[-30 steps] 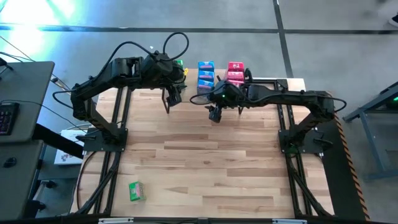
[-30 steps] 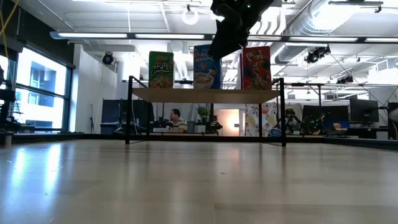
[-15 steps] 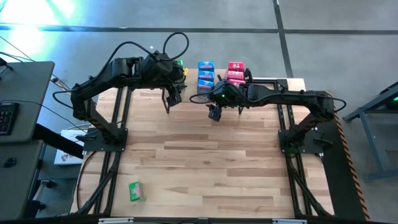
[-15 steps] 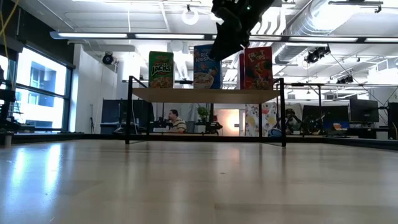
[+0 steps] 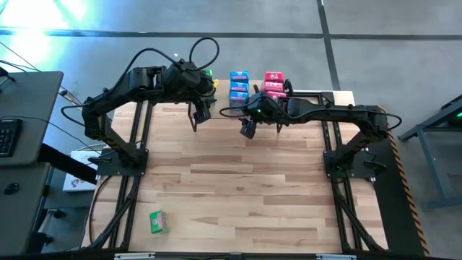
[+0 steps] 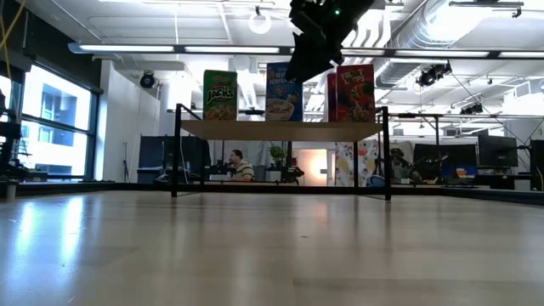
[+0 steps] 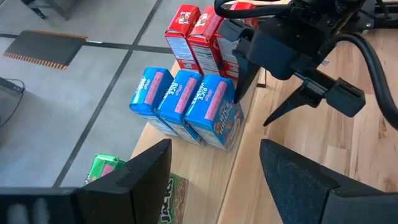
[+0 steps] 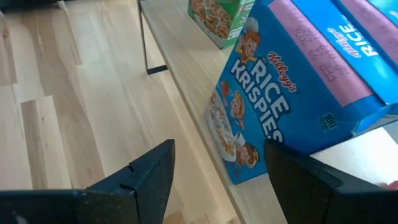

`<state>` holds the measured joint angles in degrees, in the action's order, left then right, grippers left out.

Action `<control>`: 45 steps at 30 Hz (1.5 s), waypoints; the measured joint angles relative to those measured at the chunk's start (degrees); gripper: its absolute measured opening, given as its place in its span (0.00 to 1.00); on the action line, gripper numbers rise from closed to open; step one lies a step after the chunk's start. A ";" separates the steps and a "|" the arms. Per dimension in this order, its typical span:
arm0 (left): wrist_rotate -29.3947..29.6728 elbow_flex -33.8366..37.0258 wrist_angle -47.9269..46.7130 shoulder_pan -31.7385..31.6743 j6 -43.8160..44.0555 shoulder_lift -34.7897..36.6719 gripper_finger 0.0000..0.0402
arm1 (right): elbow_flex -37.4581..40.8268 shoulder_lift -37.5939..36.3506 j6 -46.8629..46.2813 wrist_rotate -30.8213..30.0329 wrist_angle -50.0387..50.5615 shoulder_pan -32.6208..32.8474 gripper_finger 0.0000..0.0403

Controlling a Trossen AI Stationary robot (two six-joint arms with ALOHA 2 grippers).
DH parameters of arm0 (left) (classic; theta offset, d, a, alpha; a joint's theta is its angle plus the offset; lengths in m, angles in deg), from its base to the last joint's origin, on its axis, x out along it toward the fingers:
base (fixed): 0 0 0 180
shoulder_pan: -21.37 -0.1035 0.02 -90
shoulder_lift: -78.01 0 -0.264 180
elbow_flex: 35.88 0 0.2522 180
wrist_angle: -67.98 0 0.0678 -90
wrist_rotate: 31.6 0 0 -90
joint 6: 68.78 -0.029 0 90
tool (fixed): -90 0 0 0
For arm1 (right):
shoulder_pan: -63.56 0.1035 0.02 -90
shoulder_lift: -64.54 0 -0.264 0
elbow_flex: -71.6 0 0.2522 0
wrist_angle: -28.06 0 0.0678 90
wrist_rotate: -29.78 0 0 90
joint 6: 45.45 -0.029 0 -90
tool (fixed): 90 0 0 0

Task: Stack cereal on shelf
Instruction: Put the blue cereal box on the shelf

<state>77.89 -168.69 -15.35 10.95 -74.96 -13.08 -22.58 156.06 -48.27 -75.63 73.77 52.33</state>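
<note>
Since before, right fingers (image 5: 247,131), released, edged toward the Rice Krispies box (image 8: 273,106)

Two matte-black jointed arms on black frame mounts

The left arm (image 5: 137,83) and right arm (image 5: 339,114) are built of dark, boxy segments with rounded joint housings. Black cables loop in arcs above the left arm's wrist, and one thick black cable runs along the right arm. Small green lights glow on the right arm's wrist. Each arm ends in two flat, tapered black fingers (image 7: 292,171).
</note>
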 joint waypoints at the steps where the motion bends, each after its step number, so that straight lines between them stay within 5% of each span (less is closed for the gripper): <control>1: -0.01 0.00 0.01 -0.01 0.00 0.00 0.59 | 0.00 0.00 -0.04 -0.41 0.02 0.00 0.59; 25: -0.01 0.00 0.01 0.01 0.00 0.00 0.59 | 0.00 -2.35 -1.21 -2.24 -3.07 2.32 0.59; 33: -0.01 0.00 0.00 0.01 0.00 0.00 0.59 | -0.06 -8.96 -3.35 -10.73 -0.31 4.27 0.59; 45: -0.01 0.00 0.01 -0.02 0.00 0.00 0.59 | -0.09 -17.62 -18.39 -26.03 15.92 8.89 0.59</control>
<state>77.89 -168.69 -15.34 10.93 -74.96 -13.08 -22.67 138.44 -66.66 -101.66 89.69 61.22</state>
